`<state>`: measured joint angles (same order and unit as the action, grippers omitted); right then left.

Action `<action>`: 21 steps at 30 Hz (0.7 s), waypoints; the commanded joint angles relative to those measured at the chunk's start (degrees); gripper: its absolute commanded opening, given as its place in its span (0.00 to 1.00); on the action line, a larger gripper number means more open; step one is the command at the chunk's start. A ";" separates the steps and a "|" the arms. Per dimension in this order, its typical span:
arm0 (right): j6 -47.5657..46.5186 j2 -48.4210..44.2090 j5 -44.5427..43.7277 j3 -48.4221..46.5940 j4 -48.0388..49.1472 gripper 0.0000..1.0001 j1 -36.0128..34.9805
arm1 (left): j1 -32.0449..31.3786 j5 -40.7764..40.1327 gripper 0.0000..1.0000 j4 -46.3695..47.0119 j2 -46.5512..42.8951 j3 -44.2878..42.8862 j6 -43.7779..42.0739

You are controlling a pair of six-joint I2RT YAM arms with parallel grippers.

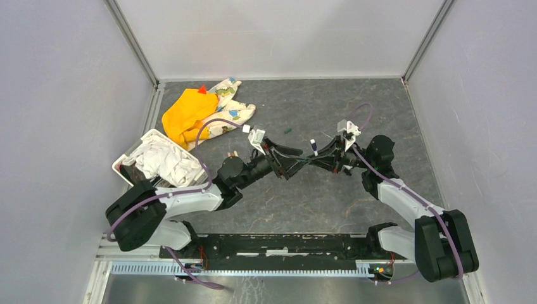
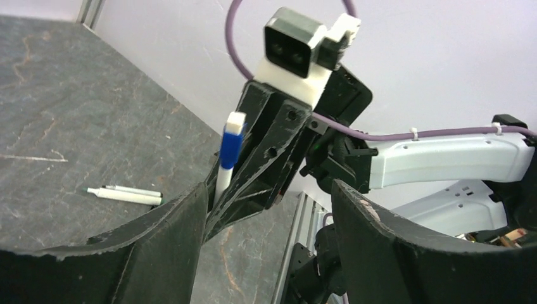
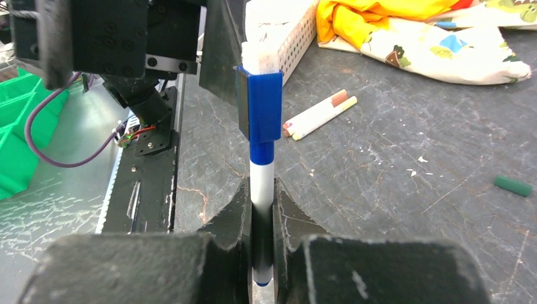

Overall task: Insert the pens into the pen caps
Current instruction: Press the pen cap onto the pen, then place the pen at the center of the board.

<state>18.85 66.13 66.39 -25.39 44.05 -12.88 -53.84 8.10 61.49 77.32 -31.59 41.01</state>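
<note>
Right wrist view: right gripper point(image 3: 261, 209) clamping pen point(image 3: 261, 180) upright, blue cap point(image 3: 265, 104) sitting above jaws; left gripper point(image 2: 269, 196) gaping either side of cap, holding nothing; advising moving left gripper forward to close on cap, avoiding nudging cap.

Basket point(image 1: 151, 132) sits at the tabletop's point(image 1: 354, 202) left edge, cloths point(image 1: 190, 114) just behind it. Two pens point(image 3: 320, 114) lie side by side right of the basket, and a loose cap point(image 1: 288, 131) lies farther right.
</note>
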 commanded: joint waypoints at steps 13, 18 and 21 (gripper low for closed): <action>2.33 1.95 1.90 -2.55 2.52 0.00 -1.55 | 0.24 -1.18 0.67 -1.53 6.46 -8.49 -6.41; 2.59 2.42 1.97 -2.65 2.48 0.00 -1.83 | 0.22 -1.17 0.49 -2.65 7.41 -9.58 -5.91; 2.61 2.51 1.99 -2.65 2.49 0.00 -1.81 | 0.18 -1.16 0.38 -2.74 8.07 -10.02 -5.49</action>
<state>20.80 68.40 67.51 -25.87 44.10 -14.28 -53.84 7.70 58.48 84.62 -39.07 37.15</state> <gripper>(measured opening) 0.118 0.438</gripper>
